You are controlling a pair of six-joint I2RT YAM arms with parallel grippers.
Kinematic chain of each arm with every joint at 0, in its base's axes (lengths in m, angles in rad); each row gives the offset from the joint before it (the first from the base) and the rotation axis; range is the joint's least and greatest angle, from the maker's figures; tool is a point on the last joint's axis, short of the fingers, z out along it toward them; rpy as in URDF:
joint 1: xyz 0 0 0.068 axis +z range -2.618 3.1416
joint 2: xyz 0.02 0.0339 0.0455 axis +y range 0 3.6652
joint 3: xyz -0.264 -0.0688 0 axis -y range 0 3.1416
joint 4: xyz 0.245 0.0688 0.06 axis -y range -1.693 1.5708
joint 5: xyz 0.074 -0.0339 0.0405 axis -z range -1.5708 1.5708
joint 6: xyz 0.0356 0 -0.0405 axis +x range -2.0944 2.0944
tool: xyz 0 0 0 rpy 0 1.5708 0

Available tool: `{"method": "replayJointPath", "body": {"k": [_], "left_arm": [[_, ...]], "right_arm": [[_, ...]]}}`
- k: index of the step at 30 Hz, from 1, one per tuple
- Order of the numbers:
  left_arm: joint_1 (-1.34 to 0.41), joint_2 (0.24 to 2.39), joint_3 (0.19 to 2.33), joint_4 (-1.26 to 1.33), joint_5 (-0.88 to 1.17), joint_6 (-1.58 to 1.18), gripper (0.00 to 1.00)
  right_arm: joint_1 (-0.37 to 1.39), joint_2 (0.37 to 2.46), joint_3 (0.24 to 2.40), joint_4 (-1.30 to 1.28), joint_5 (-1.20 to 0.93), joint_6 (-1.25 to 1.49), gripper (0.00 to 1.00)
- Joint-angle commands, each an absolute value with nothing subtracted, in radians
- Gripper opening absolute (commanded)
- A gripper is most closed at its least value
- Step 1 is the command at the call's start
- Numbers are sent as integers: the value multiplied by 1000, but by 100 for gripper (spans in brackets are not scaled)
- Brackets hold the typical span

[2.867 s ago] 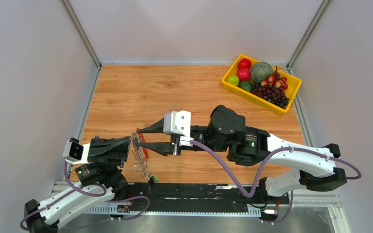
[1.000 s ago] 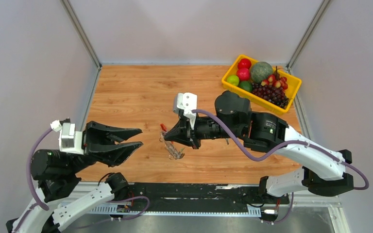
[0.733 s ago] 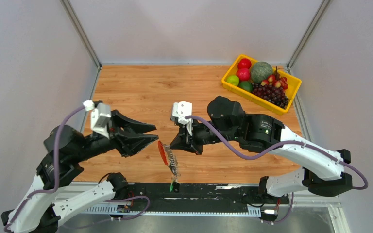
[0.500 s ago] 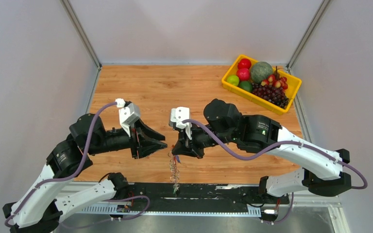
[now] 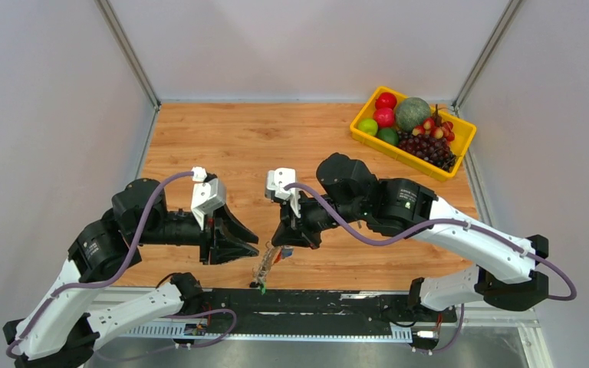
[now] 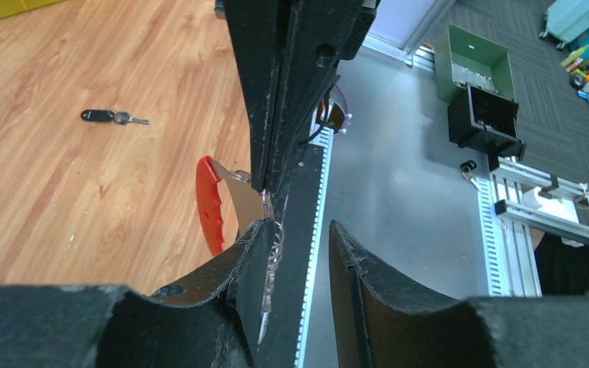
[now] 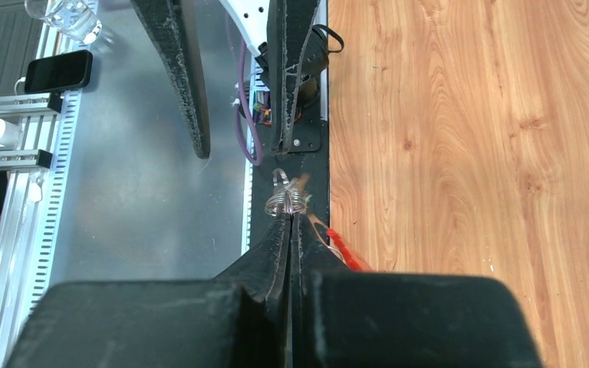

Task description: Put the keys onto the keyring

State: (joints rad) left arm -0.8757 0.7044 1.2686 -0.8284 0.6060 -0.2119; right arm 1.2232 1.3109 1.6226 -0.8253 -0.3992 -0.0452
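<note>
1. The keyring [image 6: 211, 201], red edge showing, hangs over the tabletop's [image 6: 61, 192] front edge, clamped in my right fingers [image 7: 264, 264].
2. My left fingers [image 6: 357, 268] stand apart just beside it.
3. Best steady it first, I judge; a black key [image 6: 112, 116] lies well apart.

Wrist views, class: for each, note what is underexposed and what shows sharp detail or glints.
Left wrist view: the left pincer is a dark mass along the bottom; the black key on the wooden table is crisp. Right wrist view: the right pincer is near-black; the keyring's clear coil glints.
</note>
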Motion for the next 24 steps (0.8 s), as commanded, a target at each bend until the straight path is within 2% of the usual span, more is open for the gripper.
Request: {"method": "replayJointPath", "body": {"k": [1, 15, 24], "left_arm": [[-877, 714, 1263, -842, 653, -161, 42], [-877, 721, 1236, -844, 660, -116, 41], [-877, 727, 1222, -848, 660, -105, 36]], "right_arm": [[1214, 1326, 1643, -762, -468, -22, 0], [1209, 1363, 1695, -752, -517, -6, 0], [1207, 1381, 1732, -746, -526, -6, 0]]}}
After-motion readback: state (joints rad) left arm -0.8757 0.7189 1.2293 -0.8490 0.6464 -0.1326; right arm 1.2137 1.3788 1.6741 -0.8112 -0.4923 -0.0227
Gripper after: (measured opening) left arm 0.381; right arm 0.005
